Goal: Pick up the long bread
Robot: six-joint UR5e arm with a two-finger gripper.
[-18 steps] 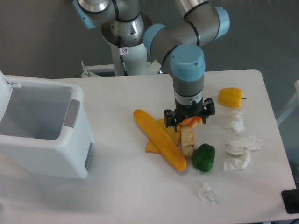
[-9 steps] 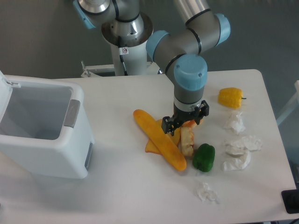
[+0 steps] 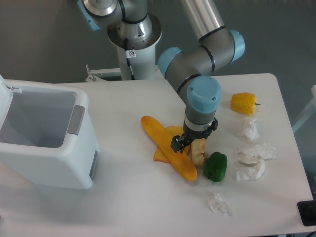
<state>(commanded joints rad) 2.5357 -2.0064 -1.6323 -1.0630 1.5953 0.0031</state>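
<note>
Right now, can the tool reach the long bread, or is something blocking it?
Probably yes. The tool hangs above the pale piece just right of the long bread, whose top is uncovered. The wedge slice and pale piece crowd its right side, leaving little finger room.

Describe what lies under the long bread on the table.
A flat yellow-orange slice pokes out from beneath the long bread on both sides. The part of it under the loaf is covered, so its full shape cannot be seen, nor can anything else under there.

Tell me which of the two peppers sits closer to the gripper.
The green pepper, just right of and below the gripper beside the long bread. The yellow pepper lies farther off near the table's far right edge.
</note>
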